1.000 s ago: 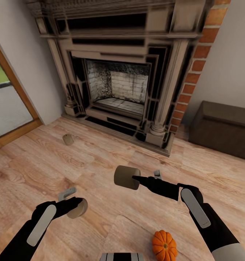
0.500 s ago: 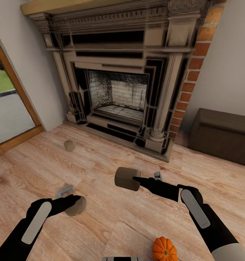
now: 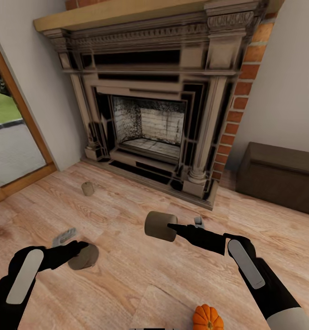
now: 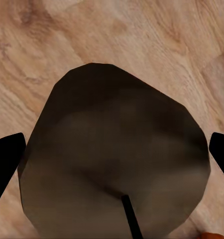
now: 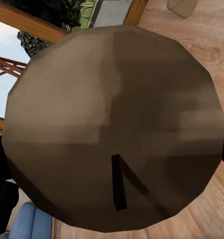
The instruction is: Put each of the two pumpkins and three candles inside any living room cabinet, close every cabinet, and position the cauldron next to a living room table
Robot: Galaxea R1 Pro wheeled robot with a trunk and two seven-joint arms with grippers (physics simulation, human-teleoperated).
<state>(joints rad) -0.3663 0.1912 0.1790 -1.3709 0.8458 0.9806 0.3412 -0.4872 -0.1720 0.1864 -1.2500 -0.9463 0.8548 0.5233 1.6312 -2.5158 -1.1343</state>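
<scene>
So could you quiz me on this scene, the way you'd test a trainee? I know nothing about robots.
1. True or false: each pincer holds a candle.
2. How many candles lie on the floor untouched? A) none B) one C) two
3. What orange thing sits on the floor near the right arm?

Key:
1. True. The left pincer grips one candle and the right pincer grips another candle.
2. B. One candle on the floor lies in front of the fireplace.
3. A pumpkin.
</scene>
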